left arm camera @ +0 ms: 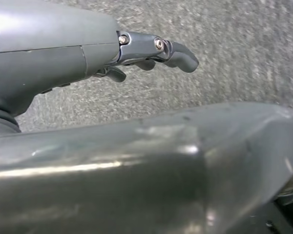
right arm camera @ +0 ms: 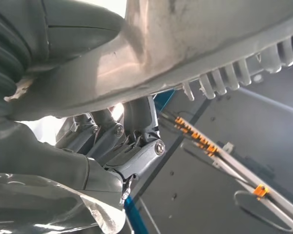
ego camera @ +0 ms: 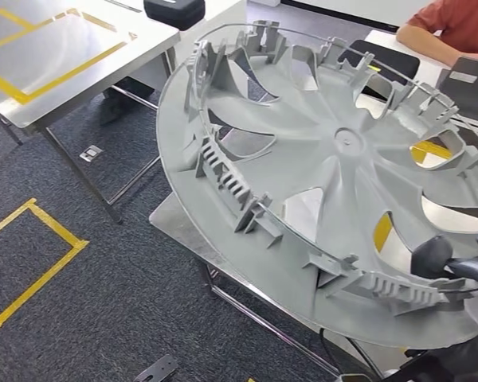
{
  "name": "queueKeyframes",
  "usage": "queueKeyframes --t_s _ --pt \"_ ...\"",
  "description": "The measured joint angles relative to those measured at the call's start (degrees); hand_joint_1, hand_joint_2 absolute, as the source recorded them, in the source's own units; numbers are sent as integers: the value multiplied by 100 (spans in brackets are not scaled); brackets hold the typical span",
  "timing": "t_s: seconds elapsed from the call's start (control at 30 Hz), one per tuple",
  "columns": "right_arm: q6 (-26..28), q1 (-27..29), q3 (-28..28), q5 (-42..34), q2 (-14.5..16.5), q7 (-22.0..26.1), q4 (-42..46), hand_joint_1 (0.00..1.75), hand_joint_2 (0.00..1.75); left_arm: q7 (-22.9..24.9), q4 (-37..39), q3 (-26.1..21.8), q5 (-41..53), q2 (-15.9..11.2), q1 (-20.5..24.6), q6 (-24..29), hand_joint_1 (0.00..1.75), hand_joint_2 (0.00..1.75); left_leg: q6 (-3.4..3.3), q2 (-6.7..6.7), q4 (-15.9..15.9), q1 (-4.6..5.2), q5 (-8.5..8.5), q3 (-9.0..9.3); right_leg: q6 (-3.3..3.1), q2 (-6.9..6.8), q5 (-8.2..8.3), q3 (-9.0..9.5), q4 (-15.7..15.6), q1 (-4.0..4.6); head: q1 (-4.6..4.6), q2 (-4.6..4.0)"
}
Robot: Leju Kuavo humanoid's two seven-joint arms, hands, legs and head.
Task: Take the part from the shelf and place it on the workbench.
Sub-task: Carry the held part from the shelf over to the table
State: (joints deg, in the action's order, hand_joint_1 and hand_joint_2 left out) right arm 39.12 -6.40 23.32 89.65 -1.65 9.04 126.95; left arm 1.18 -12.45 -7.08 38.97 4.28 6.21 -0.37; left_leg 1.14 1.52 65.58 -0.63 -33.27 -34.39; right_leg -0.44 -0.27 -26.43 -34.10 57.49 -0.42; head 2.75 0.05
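Large round grey plastic part (ego camera: 321,159), finned and ribbed, right hand (ego camera: 450,267) clamped on its rim, partly cut off, left hand (left arm camera: 152,51) empty, fingers apart.

A steel table (ego camera: 50,87) with yellow tape lines stands at the upper left on dark grey carpet (ego camera: 122,278). A black case (ego camera: 174,11) sits at the table's far corner. Yellow tape (ego camera: 38,267) marks a rectangle on the carpet, near a small floor plate (ego camera: 90,153). A metal bracket (ego camera: 155,370) lies on the carpet at the bottom edge. At the upper right, a person's arm in an orange sleeve (ego camera: 450,28) rests on a white table (ego camera: 384,38).
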Motion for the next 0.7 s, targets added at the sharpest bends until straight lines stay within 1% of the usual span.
queueKeyframes --t_s 0.03,0.07,0.1,0.13,0.17,0.2,0.23,0.27,0.3,0.33,0.37,0.4,0.43,0.47,0.5,0.53,0.57,0.6,0.63,0.67,0.7 --pt "-1 4 -1 1 3 5 -1 175 175 2 1 1 1 2 -10 -6 0 0 -1 -66 386 -1 -161 -186 -19 68 -2 0 2 8 3 0" --pt "-1 11 -3 1 6 9 -2 175 175 4 1 1 1 3 -22 -13 0 0 -5 -95 687 1 -247 -340 -27 148 -4 2 6 19 3 0" --pt "-1 22 -9 1 7 12 -3 175 175 5 2 2 2 3 -32 -20 0 0 -17 -110 807 2 -222 -417 -30 232 -4 5 11 29 3 0" --pt "-1 32 -15 0 9 14 -3 175 175 7 2 2 3 3 -36 -25 0 0 -37 -130 699 4 -81 -393 -30 317 -4 10 17 36 2 -1" --pt "-1 40 -21 -1 10 17 -2 175 175 7 2 2 3 2 -35 -28 0 0 -62 -183 397 6 143 -280 -28 400 -6 18 22 38 2 -1" --pt "-1 45 -27 -1 11 20 -2 175 175 7 2 2 4 -2 -32 -30 0 0 -93 -302 14 6 358 -125 -23 474 -8 22 26 36 2 -1" --pt "-1 44 -31 -1 12 24 -2 175 175 8 2 2 4 -6 -29 -31 0 0 -117 -431 -337 1 510 20 -9 543 -11 17 37 38 -1 -1" --pt "-1 45 -37 1 12 30 -2 175 175 8 2 2 4 -10 -24 -31 0 0 -130 -536 -577 2 583 120 15 605 -8 2 47 31 1 -1" --pt "-1 49 -43 3 12 36 -2 175 175 8 2 2 5 -14 -19 -31 0 0 -139 -596 -687 9 584 167 48 662 -2 -20 51 17 -1 -1" --pt "-1 56 -49 3 12 42 -1 175 175 9 2 2 7 -14 -13 -31 0 0 -143 -575 -723 19 573 181 88 718 10 -41 47 3 0 -1" --pt "0 65 -56 4 12 46 1 175 175 9 2 3 9 -5 -5 -31 0 0 -162 -517 -757 18 584 192 127 763 21 -67 38 -11 1 -1" --pt "0 74 -63 5 12 49 4 175 175 9 2 4 10 1 1 -31 0 0 -189 -452 -800 14 606 208 156 712 2 -100 54 -13 -4 -1" --pt "0 77 -69 5 12 51 6 175 175 9 2 5 11 6 7 -30 0 0 -219 -385 -846 6 631 226 183 591 -62 -160 137 -7 -17 -1" --pt "0 77 -75 8 12 53 8 175 175 9 2 6 11 10 10 -29 0 0 -249 -309 -888 -2 651 241 209 426 -188 -274 344 0 -31 -1" --pt "0 77 -80 10 12 56 9 175 175 9 2 6 11 7 7 -28 0 0 -265 -235 -900 8 656 249 234 245 -359 -437 670 -1 -43 -1" --pt "0 77 -81 11 12 60 8 175 175 9 2 6 11 6 0 -28 0 0 -276 -160 -902 14 653 249 264 143 -528 -625 1052 -10 -52 -1" --pt "0 84 -83 12 12 63 7 175 175 9 2 6 11 8 -7 -30 0 0 -279 -76 -900 19 646 248 291 94 -640 -793 1386 -22 -52 -1" --pt "0 95 -84 11 12 68 7 175 175 9 2 6 11 13 -10 -33 0 0 -276 2 -898 20 638 251 313 69 -652 -877 1549 -35 -52 -1" --pt "0 104 -85 10 12 72 6 175 175 9 2 6 11 19 -8 -39 0 0 -267 76 -896 19 627 257 330 45 -560 -845 1485 -48 -52 -1" --pt "0 111 -87 10 12 75 6 175 175 9 2 6 11 28 -4 -46 0 0 -250 142 -892 15 613 267 343 -4 -390 -699 1208 -59 -53 -1" --pt "0 114 -88 9 12 78 6 175 175 9 2 6 11 36 0 -54 0 0 -227 202 -885 13 595 282 354 -106 -212 -481 807 -66 -54 -1"
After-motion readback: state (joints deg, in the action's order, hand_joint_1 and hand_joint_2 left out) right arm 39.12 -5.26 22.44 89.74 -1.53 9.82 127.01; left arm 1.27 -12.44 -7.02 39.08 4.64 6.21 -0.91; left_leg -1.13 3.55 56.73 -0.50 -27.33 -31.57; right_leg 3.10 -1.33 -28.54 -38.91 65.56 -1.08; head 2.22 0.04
